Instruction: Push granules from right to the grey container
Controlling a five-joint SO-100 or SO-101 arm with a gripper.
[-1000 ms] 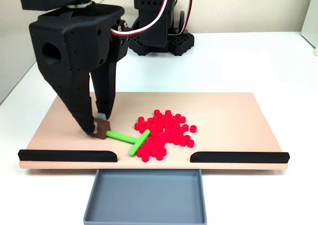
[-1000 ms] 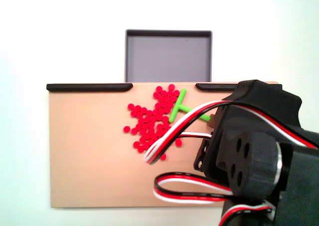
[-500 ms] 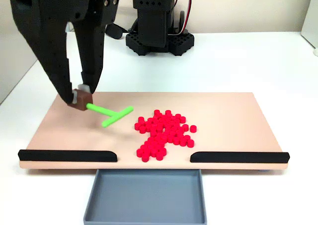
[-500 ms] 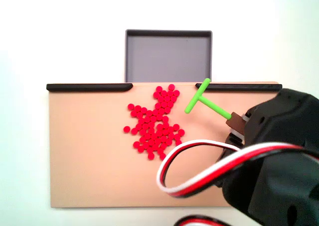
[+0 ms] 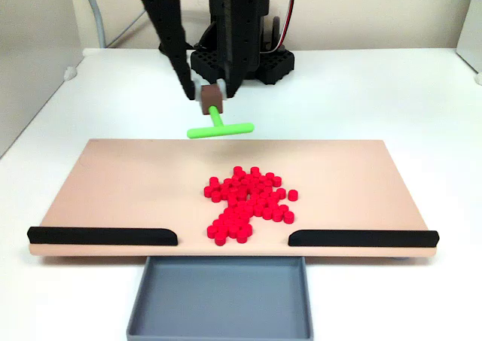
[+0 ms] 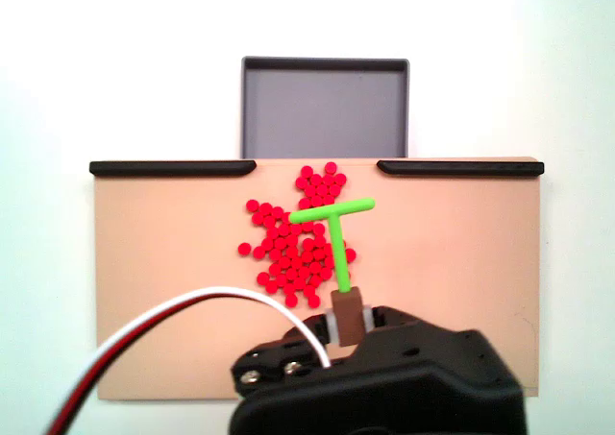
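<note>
A loose pile of red granules (image 5: pixel 245 202) (image 6: pixel 298 238) lies mid-board, reaching towards the gap between the two black strips. Below that gap in a fixed view, the grey container (image 5: pixel 220 299) (image 6: pixel 325 108) holds nothing. My gripper (image 5: pixel 211 94) (image 6: pixel 348 322) is shut on the brown end block of a green T-shaped pusher stick (image 5: pixel 220 129) (image 6: pixel 334 231). The stick hangs in the air over the board, crossbar above the granules. It touches no granules.
The beige board (image 5: pixel 113 183) (image 6: pixel 163 301) carries a black strip at each side of its front edge (image 5: pixel 103 235) (image 5: pixel 363 238). The arm's black base (image 5: pixel 241 62) stands behind the board, and a white cable (image 6: pixel 183 310) crosses the other fixed view.
The gripper lifted the stick off the board beside the pile, then carried it up and round until its crossbar was above the pile. The granules have not moved.
</note>
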